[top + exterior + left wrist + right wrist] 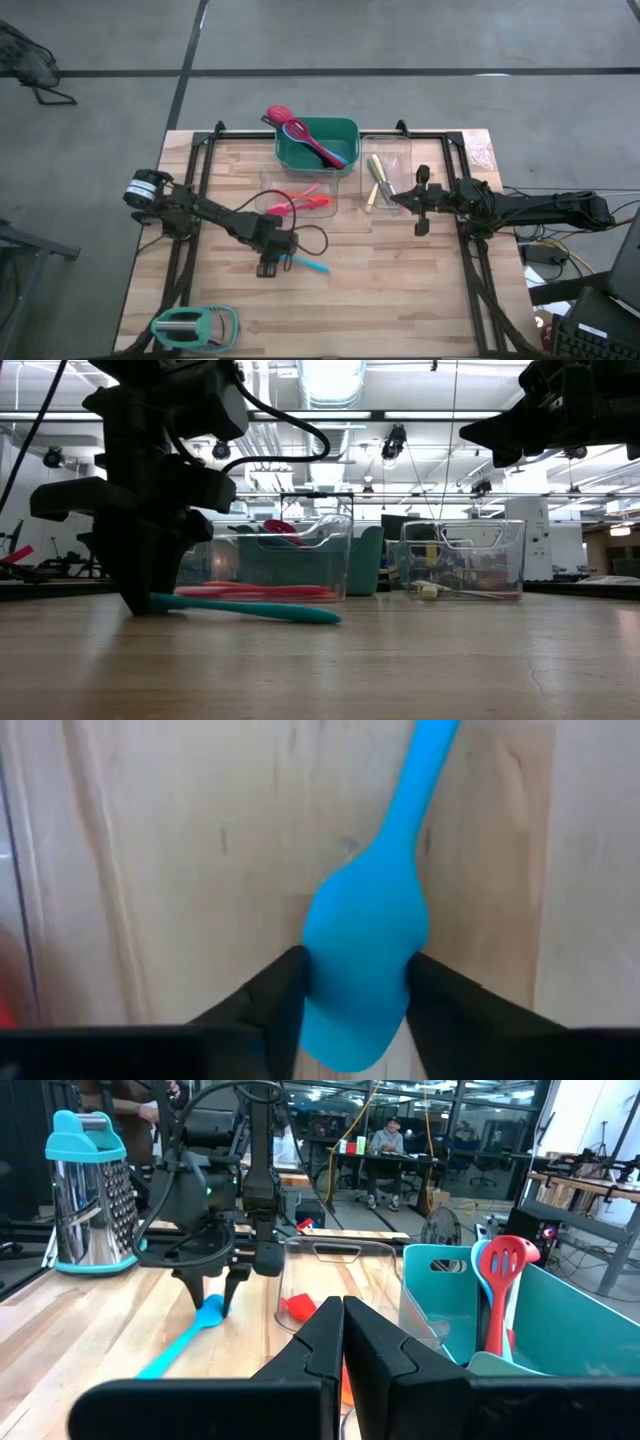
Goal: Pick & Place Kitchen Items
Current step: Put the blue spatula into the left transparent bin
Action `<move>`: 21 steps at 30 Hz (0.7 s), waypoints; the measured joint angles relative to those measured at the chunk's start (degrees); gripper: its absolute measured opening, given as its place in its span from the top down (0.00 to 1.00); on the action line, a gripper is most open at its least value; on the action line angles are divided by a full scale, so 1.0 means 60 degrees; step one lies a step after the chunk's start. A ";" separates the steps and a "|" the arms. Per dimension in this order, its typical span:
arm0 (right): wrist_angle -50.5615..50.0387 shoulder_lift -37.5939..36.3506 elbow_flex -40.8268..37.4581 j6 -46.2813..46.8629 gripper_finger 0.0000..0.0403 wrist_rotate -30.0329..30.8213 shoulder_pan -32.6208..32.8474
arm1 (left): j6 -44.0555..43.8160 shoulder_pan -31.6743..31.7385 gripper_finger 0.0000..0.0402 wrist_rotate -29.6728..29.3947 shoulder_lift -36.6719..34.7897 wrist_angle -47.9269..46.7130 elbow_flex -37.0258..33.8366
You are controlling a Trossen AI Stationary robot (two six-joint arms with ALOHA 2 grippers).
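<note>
— While the left gripper (270,262) pinched the blue spatula (308,265) against the table, what sat in the bins?

— Red and blue utensils (312,140) in the far green bin (345,128), pink ones (298,200) in the left clear bin (265,182), yellow ones (376,178) in the right clear bin (405,150).

— The right gripper (397,198)?

— Fingers pressed together, empty, above that right bin.

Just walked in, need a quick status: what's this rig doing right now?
Sorting kitchen utensils into bins. The left hand is down on the table with its fingers closed around the head of a blue spatula, which lies flat on the wood. The right hand is shut and empty, raised above the clear bin holding a yellow utensil. Red and blue utensils stand in the green bin; more red ones lie in another clear bin.
</note>
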 joint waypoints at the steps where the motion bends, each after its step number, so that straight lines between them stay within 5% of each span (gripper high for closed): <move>1: 0.0000 0.0000 0.0000 -0.0001 0.98 0.0001 -0.0004 | -0.0062 0.0000 0.63 -0.0015 0.0002 0.0011 0.0000; 10: 0.0000 0.0000 0.0000 -0.0002 0.98 -0.0002 -0.0001 | -0.0393 -0.0078 0.94 0.0145 -0.0059 -0.0112 0.0214; 21: 0.0000 -0.0004 0.0000 -0.0002 0.98 0.0001 -0.0004 | -0.0284 -0.0299 0.93 0.0449 -0.1013 -0.0870 0.1067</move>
